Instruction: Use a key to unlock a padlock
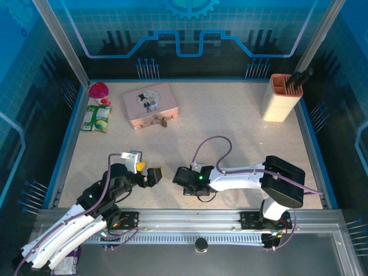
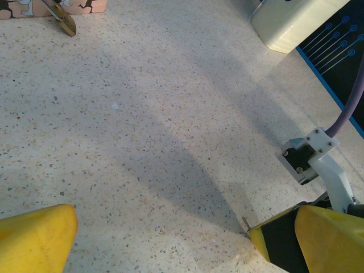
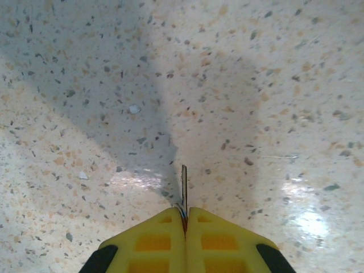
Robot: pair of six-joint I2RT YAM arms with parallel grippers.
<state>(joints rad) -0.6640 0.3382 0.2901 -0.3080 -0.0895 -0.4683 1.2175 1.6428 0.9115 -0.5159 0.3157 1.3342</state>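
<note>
From above, the left gripper [image 1: 148, 171] hangs well above the speckled table [image 1: 241, 138] with its fingers spread wide and nothing between them. The right gripper [image 1: 179, 179] faces it, just beside. Far back, the padlock [image 1: 160, 122] lies touching the front edge of the pink tin [image 1: 150, 104], and a beige holder [image 1: 280, 98] stands at the far right.

On to the left wrist: the left gripper [image 2: 176, 230] gapes over bare tabletop. The padlock [image 2: 63, 20] is clearer here, brass, tilted against the pink tin [image 2: 85, 5].

Right wrist now, and here's the detail: the right gripper [image 3: 185, 213] is pressed closed, pinching the key [image 3: 183, 185], whose thin dark blade pokes straight out ahead, close over the table.
</note>
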